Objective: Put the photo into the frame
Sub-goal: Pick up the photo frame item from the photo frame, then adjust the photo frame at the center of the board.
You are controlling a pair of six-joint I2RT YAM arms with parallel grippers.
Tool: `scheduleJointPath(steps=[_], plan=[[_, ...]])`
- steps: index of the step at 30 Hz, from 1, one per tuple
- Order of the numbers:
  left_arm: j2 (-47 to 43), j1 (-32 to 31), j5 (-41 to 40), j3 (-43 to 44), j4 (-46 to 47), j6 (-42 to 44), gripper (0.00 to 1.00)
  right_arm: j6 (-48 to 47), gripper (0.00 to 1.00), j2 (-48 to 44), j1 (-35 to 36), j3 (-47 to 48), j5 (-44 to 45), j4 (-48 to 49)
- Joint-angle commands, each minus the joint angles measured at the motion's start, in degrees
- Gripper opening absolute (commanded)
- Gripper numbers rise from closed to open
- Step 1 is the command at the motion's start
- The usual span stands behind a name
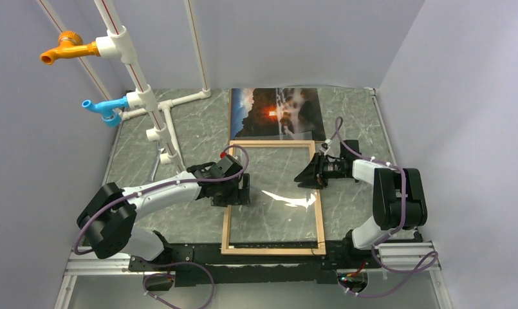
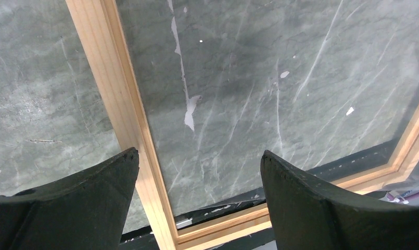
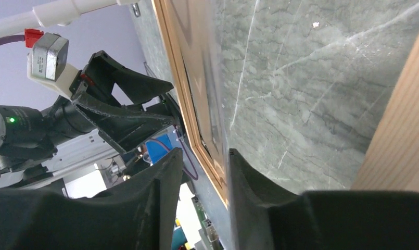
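Observation:
The frame (image 1: 272,143) of light wood lies flat in the middle of the marble table, with a glare patch inside it. The photo (image 1: 275,112), dark rocks around an orange sun, lies face up just behind the frame's far rail. My left gripper (image 1: 240,191) hangs over the frame's left rail (image 2: 118,104), jaws wide open (image 2: 197,161) with the rail passing between them near the left finger. My right gripper (image 1: 302,177) sits inside the frame by its right rail, turned on its side. Its fingers (image 3: 204,153) stand a narrow gap apart with the edge of a clear sheet between them.
White pipes carrying an orange tap (image 1: 66,48) and a blue tap (image 1: 101,106) rise at the back left. Grey walls close in both sides and the back. A black mounting rail (image 1: 243,259) runs along the near edge under the frame's near corner.

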Motion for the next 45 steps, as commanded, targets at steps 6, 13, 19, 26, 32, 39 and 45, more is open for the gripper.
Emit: scheduleJointPath(steps=[6,13,19,26,32,39,45], plan=[[-1.7,0.0,-1.3,0.9,0.1,1.0,0.9,0.1,0.2,-2.2,1.5,2.0,1.7,-0.2],[-4.7,2.8,-0.1,0.1,0.3,2.2,0.9,0.8,0.08,-6.0,1.7,3.7,4.2,-3.3],[-9.6,7.4,1.6,-3.3,1.1,3.8,0.9,1.3,0.0,-9.0,1.7,6.4,6.4,-6.8],[-12.9,12.1,5.1,-8.6,4.5,4.2,0.89,2.2,0.0,-13.6,1.6,11.6,7.6,-11.7],[-12.7,13.5,6.1,-11.6,6.7,4.4,0.83,3.8,0.0,-18.3,1.6,15.7,9.8,-16.3],[-9.2,13.6,7.6,-13.3,11.6,3.5,0.7,6.1,0.0,-21.3,1.4,17.9,10.2,-18.5],[-5.5,13.6,11.0,-13.3,17.5,1.6,0.47,5.2,0.0,-22.8,0.4,19.3,10.3,-21.6]])
